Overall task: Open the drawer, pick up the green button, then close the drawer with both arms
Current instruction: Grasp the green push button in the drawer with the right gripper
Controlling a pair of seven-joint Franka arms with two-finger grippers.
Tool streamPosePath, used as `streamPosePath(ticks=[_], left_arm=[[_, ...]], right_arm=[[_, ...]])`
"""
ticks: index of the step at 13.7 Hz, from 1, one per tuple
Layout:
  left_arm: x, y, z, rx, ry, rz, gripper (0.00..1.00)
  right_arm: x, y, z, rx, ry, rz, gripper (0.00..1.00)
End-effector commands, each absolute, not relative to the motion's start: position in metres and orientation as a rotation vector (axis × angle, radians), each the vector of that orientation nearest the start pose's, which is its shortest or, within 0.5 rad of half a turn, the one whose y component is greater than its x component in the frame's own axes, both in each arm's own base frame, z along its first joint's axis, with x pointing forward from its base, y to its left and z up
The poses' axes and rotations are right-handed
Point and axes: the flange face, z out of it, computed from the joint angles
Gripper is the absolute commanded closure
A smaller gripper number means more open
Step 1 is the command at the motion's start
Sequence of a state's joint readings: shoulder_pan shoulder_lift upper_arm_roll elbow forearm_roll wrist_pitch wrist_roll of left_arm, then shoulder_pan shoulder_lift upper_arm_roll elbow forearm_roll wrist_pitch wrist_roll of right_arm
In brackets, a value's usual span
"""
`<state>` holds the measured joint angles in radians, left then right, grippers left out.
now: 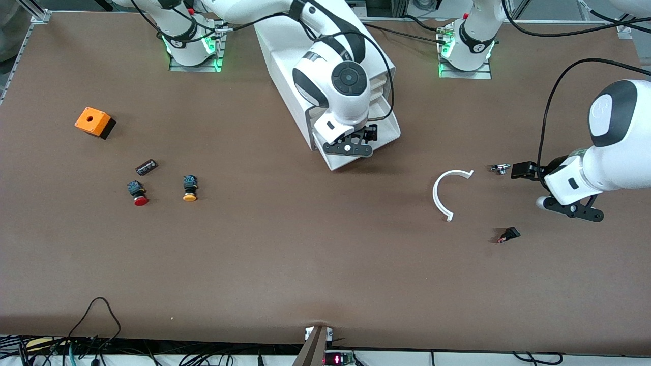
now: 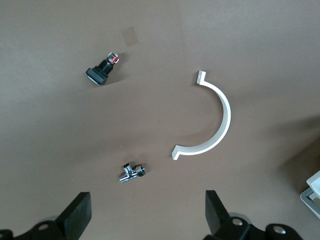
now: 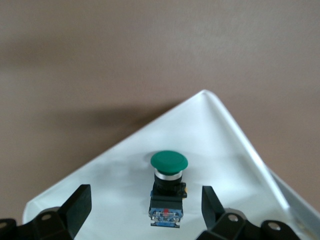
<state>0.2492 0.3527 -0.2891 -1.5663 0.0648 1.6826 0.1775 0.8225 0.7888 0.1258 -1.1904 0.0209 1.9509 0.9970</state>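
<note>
Your right gripper [image 1: 367,136] hung over the pulled-out drawer [image 1: 389,129] of the white cabinet [image 1: 285,56], jaws spread wide and holding nothing. In the right wrist view the green button [image 3: 168,186] lay on the drawer's white floor [image 3: 115,190], between the two fingers [image 3: 75,207] but touching neither, cap pointing toward the drawer's front corner.

Your left gripper [image 1: 503,169] hovered over the table [image 1: 305,254] toward the left arm's end, jaws also wide and empty. The left wrist view showed a small chrome fitting [image 2: 132,172] on the table below it, with a white curved bracket [image 2: 210,117] beside that and a small black part with a red tip [image 2: 101,71] well apart from both.

Toward the right arm's end you had an orange box [image 1: 94,122], a small dark block [image 1: 146,166], a red-capped button [image 1: 138,193] and a yellow-capped button [image 1: 189,188], the two buttons nearer the front camera than the orange box.
</note>
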Motion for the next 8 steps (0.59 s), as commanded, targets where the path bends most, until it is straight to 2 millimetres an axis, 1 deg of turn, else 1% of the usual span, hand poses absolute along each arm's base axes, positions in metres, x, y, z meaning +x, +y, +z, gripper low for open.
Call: streamPosePath(ticks=[1, 3, 4, 6, 8], left_arm=[[0.637, 0.004, 0.434, -3.127, 0.361, 0.344, 0.00], [0.638, 0.001, 0.425, -3.130, 0.369, 0.369, 0.00], [0.638, 0.002, 0.425, -3.132, 0.364, 0.369, 0.00], [0.638, 0.003, 0.422, -3.135, 0.357, 0.376, 0.00], [0.638, 0.004, 0.422, -3.135, 0.352, 0.379, 0.00]], right_arm=[[0.448, 0.611, 0.296, -3.123, 0.141, 0.143, 0.02], [0.446, 0.612, 0.294, -3.131, 0.133, 0.144, 0.03], [0.446, 0.611, 0.294, -3.135, 0.131, 0.148, 0.04], [0.439, 0.614, 0.289, -3.148, 0.116, 0.153, 0.07], [0.432, 0.612, 0.270, -3.182, 0.108, 0.165, 0.13]])
